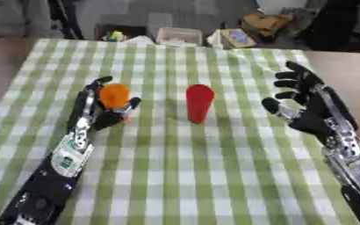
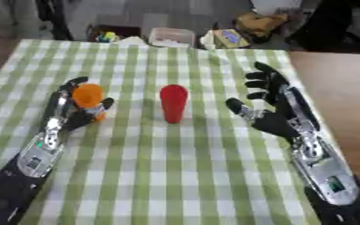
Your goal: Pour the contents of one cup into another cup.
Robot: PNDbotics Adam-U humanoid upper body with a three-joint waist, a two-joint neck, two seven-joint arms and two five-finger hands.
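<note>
L hand [image 1: 99, 110] curled round orange cup [image 1: 115, 95], mid-left of frame; red cup [image 1: 199, 102] at centre.
R hand [image 1: 306, 105] spread, holding nothing, mid-right. We judge cups light, stiff, prob. slick plastic; grip mid-wall.

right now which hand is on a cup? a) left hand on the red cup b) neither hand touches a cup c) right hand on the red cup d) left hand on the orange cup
d: the left hand has its fingers and thumb curled round the orange cup, while the right hand is open and apart from the red cup, which stands alone on the checked cloth.
</note>
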